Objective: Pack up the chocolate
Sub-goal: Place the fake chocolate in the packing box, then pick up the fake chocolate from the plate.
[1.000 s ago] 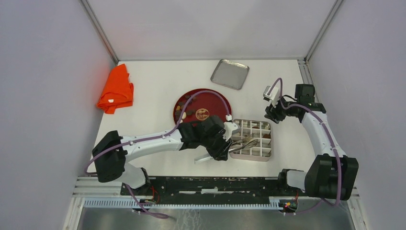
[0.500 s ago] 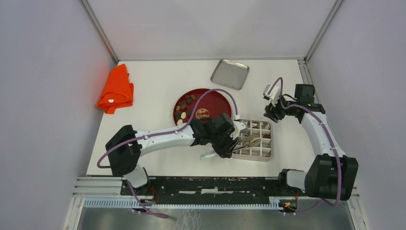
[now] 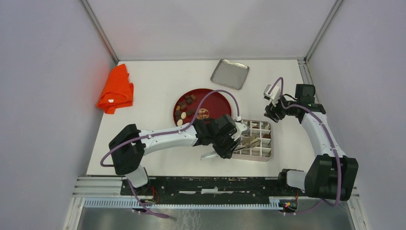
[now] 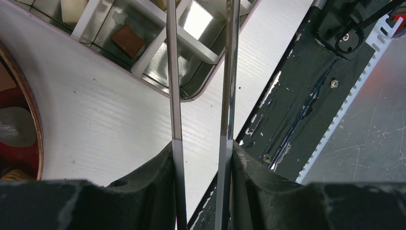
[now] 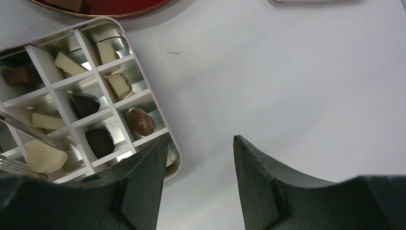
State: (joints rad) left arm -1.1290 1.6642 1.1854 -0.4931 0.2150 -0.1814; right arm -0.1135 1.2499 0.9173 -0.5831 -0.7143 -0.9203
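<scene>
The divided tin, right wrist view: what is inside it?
The divided tin holds cream, dark and brown chocolate pieces in separate cells; tongs reach in. The right gripper hides part of its near side.

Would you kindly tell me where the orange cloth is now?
In the top view, the orange cloth lies on the table at its far left edge, toward the back; the red plate to its right is the nearest neighbour.

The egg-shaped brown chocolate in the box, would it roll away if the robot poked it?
It would probably wobble, since the egg-shaped brown chocolate looks rounded. It likely couldn't roll far: white dividers wall its compartment. Its glossy shell might slip between the metal tongs.
</scene>
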